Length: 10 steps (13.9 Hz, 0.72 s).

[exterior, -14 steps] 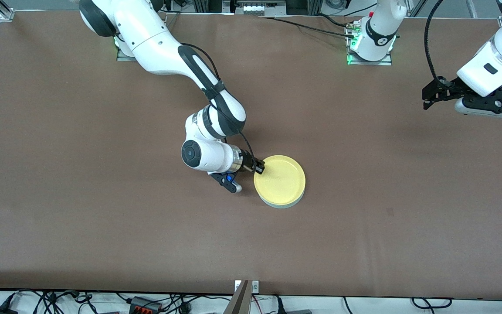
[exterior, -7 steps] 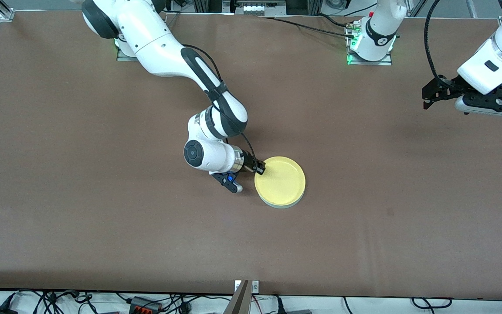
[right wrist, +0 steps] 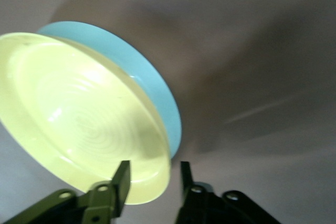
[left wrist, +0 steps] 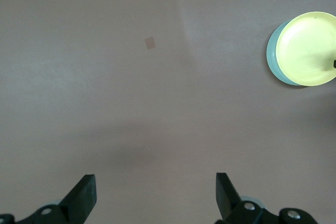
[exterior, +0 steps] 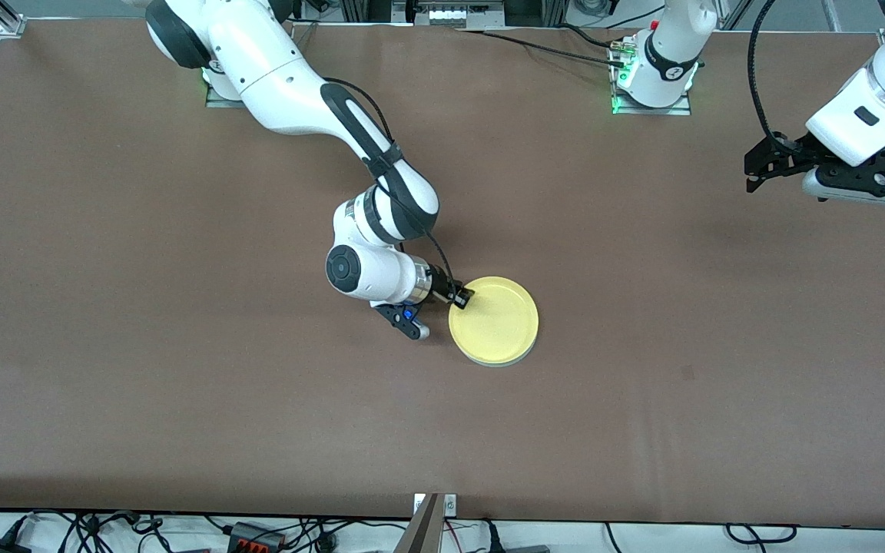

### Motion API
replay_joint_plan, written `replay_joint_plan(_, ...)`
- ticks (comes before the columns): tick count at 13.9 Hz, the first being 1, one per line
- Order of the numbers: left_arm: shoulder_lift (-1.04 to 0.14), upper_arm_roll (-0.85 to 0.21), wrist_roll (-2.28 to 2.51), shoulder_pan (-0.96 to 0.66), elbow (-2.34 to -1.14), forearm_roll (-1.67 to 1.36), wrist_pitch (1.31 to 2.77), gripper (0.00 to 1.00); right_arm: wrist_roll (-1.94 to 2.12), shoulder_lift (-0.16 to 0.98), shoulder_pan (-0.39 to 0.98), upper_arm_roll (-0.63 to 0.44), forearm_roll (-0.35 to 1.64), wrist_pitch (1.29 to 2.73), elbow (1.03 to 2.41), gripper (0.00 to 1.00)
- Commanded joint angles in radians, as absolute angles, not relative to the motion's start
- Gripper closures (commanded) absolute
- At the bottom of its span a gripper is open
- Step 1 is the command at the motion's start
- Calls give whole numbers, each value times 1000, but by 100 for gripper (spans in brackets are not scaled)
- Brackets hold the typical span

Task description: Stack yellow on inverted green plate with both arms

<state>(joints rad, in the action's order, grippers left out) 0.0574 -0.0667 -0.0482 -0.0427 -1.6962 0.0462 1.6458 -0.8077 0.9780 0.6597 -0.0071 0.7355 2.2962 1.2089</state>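
- Resting mid-tabletop, the yellow plate sits on the green plate.
- Right gripper: jaws narrowly parted astride the yellow rim.
- Left gripper: waits, jaws wide, well apart from the stack.

The white jointed right arm reaches low over mid-table, its black two-finger right gripper turned sideways, fingers slightly parted astride a rim. The white left arm waits raised at its own table end, its black left gripper spread wide.
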Motion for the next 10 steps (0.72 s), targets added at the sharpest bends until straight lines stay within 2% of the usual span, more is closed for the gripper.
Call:
replay_joint_plan(1, 54, -69, -51, -51, -1678, 69, 1638, 0, -822, 976, 661, -5, 752, 2296, 1170, 0)
replay_joint_plan(5, 54, -69, -48, -51, -1678, 69, 1638, 0, -807, 888, 621, -20, 730, 2159, 1170, 0)
replay_joint_plan(10, 54, -71, -54, -49, -1678, 67, 1640, 0, -660, 749, 549, -20, 569, 1958, 1212, 0)
